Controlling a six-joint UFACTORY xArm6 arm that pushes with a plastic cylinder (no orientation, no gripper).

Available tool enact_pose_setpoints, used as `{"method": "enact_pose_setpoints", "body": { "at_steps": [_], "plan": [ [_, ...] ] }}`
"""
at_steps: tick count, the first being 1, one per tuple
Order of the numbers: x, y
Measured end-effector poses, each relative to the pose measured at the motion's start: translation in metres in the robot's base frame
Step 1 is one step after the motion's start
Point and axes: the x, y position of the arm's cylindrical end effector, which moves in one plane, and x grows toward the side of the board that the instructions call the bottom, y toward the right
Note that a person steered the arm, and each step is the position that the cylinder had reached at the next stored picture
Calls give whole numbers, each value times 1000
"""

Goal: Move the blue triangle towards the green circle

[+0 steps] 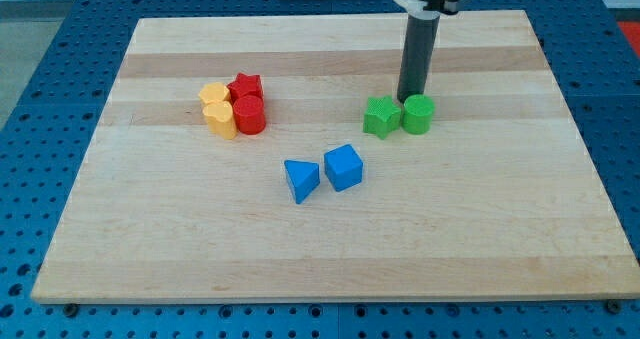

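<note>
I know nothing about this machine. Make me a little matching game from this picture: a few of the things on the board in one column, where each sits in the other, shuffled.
Things:
1. blue triangle
2. green circle
3. red and yellow cluster
4. my tip

Places:
A. toward the view's left, upper part of the board
B. just above the two green blocks
C. near the middle, left of the blue cube
D. right of the green star, touching it

Pairs: 1-C, 2-D, 3-A, 4-B

My tip point(408, 99) hides behind the green blocks; the arm is cut off at the view's top
</note>
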Motion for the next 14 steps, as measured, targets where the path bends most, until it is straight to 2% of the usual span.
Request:
{"method": "enact_pose_setpoints", "body": {
  "at_steps": [2, 3, 5, 8, 11, 12, 14],
  "plan": [
    [-12, -41],
    [-3, -92],
    [40, -144],
    [146, -150],
    [212, -166],
    [228, -169],
    [201, -133]
  ]
}}
